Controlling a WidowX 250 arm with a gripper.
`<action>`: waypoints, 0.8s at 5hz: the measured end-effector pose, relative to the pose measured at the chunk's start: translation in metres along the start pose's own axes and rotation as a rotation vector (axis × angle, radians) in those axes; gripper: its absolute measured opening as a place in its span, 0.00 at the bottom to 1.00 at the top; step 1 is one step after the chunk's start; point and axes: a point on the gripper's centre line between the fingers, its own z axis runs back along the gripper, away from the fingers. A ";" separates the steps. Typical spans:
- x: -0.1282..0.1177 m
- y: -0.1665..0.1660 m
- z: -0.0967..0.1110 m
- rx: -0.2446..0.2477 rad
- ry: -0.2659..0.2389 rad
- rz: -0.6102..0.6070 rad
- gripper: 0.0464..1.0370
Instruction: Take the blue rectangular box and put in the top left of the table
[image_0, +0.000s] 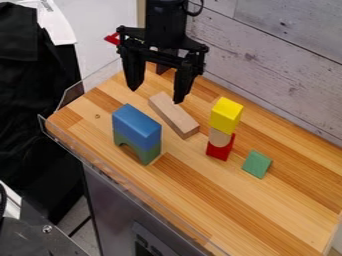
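At the far left, black cloth (33, 105) hangs beside the table (260, 215), whose top has light and darker wood strips and a clear plastic rim (110, 172) along its near edge. Toward the table's left part, the blue rectangular box (136, 125) rests lengthwise on top of a green arch (141, 151), touching it. Next comes the claw (155, 96), hanging down from the top of the view, above and behind the blue box; it is open, its two black fingers spread well apart. Just right of the box, a plain wooden block (174, 115) lies flat, slanting down toward the right. Further right stands a small stack: a red piece (220, 150) at the bottom, a pale wooden piece (219, 137) on it and a yellow block (226, 115) on top. Right of that stack and near it is a small green block (256, 164).
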 end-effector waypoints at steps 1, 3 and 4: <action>-0.002 0.000 -0.007 0.000 0.026 0.004 0.96; -0.019 0.019 -0.014 -0.044 0.021 0.455 0.96; -0.027 0.030 -0.024 -0.128 0.038 0.635 0.96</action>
